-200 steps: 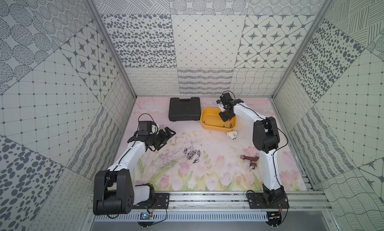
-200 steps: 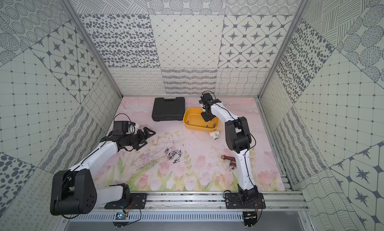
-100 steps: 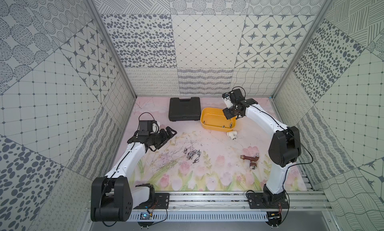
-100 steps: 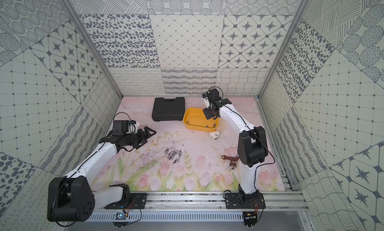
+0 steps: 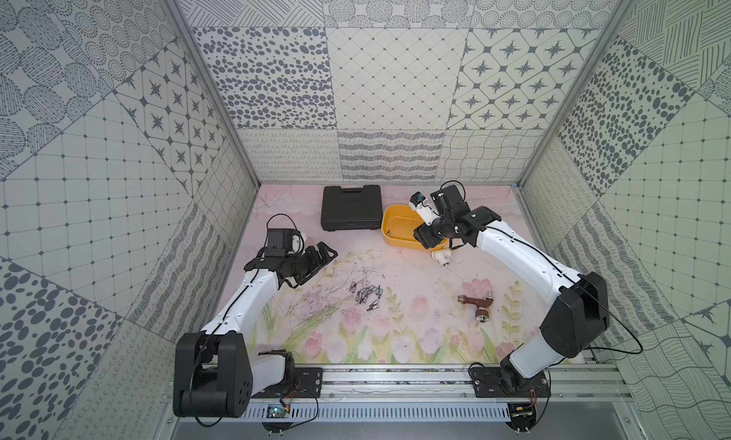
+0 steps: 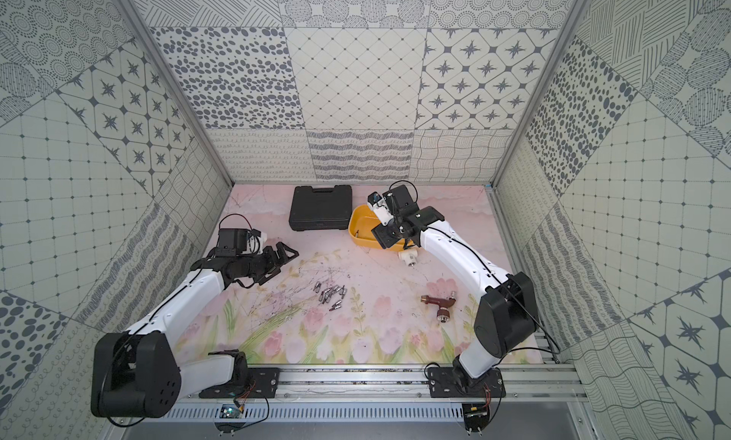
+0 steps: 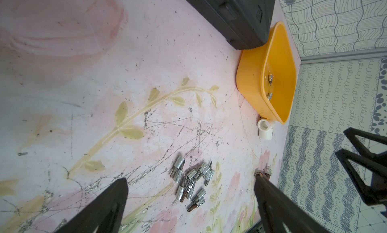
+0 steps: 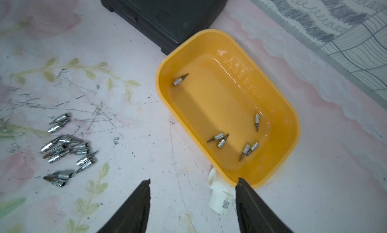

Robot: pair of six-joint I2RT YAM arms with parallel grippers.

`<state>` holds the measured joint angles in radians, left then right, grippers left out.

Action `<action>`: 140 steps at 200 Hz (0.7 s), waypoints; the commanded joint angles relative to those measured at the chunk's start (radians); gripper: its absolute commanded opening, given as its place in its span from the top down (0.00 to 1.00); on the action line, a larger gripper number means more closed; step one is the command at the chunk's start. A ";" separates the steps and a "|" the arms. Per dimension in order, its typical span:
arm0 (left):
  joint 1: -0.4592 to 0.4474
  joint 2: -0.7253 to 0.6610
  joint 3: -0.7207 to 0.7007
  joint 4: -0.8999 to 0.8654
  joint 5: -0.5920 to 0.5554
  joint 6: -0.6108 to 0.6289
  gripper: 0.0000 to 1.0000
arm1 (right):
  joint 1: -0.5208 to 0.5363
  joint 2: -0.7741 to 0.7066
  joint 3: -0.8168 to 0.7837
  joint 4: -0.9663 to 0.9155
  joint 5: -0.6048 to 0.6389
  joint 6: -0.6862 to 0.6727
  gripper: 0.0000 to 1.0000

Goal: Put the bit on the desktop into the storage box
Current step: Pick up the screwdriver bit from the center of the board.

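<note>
Just over the storage box rim the right hand gapes empty; left hand spread wide near the bits.

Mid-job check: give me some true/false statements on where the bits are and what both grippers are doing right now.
1. The storage box holds several bits. True.
2. No bits lie on the desktop. False: a pile of bits lies on the mat, apart from the box.
3. The right gripper is shut on a bit. False: its jaws stand open with nothing between them.
4. The left gripper is open and empty. True.
5. The white pipe fitting lies inside the box. False: it lies on the desktop, against the box's outer wall.
</note>
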<state>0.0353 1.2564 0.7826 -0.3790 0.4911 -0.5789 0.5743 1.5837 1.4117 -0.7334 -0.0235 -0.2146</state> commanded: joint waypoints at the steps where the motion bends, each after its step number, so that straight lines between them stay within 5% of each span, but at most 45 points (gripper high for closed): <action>1: 0.006 0.003 0.006 -0.002 -0.011 0.025 0.01 | 0.078 -0.042 -0.040 0.023 -0.054 -0.093 0.31; 61: 0.024 -0.008 -0.004 0.004 -0.026 0.013 0.01 | 0.294 -0.023 -0.104 -0.008 -0.052 -0.235 0.30; 140: 0.035 -0.015 -0.009 0.010 -0.029 0.007 0.01 | 0.428 0.084 -0.137 0.017 -0.071 -0.320 0.34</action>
<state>0.0628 1.2491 0.7765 -0.3782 0.4725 -0.5793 0.9775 1.6276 1.2896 -0.7479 -0.0715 -0.4946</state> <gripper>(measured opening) 0.993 0.670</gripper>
